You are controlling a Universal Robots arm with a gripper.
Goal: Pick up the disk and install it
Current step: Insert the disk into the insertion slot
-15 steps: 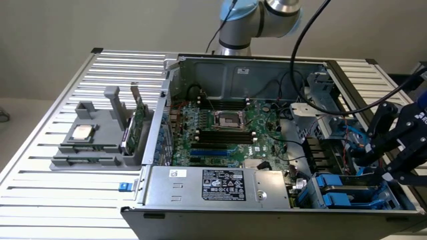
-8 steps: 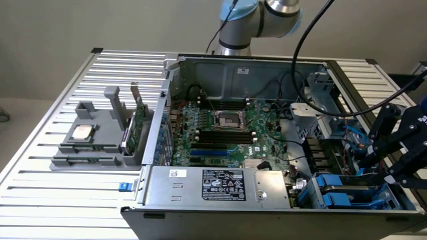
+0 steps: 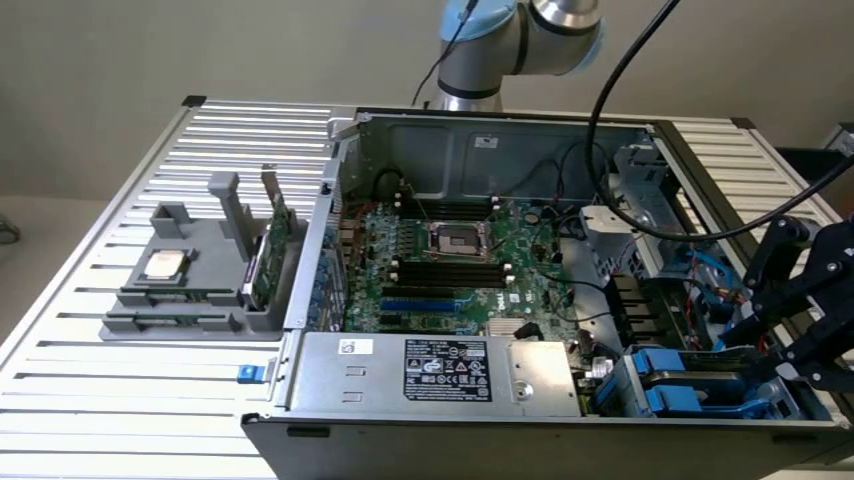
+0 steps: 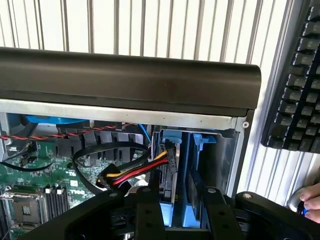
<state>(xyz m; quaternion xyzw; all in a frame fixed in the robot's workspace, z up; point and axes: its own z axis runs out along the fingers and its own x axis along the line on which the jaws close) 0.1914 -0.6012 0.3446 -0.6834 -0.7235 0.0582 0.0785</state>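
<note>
**Disk stands on edge in the drive bay, between the pincer's jaws**

The disk [image 4: 190, 200] sits directly in the gripper [image 4: 180, 192], not off to either side of it. It stands on its edge, with its flat faces turned to the two black fingers [image 4: 150, 210]. Its long axis seems to run away from the wrist and down into the bay. The jaws are part-way apart and the blue carrier sits in the gap between them, but I judge them merely straddling it rather than clamped on it.

Little of the disk shows: strips of blue plastic frame with a dark slab between, and the label out of sight.

It is inside the drive bay [image 4: 200, 142], at the corner of the open computer case [image 3: 441, 400]. From the exterior view that is the front corner on the exterior view's right, where the gripper [image 3: 801, 310] hangs over the blue bay fittings.

Just beside the bay, a bundle of red, yellow and black power leads [image 4: 132, 175] ends close to the near finger. The green motherboard [image 3: 454, 260] lies further in.

Outside the case, a black keyboard [image 4: 295, 85] rests on the slatted table [image 3: 120, 400]. A person's hand [image 4: 310, 202] shows near it.
</note>
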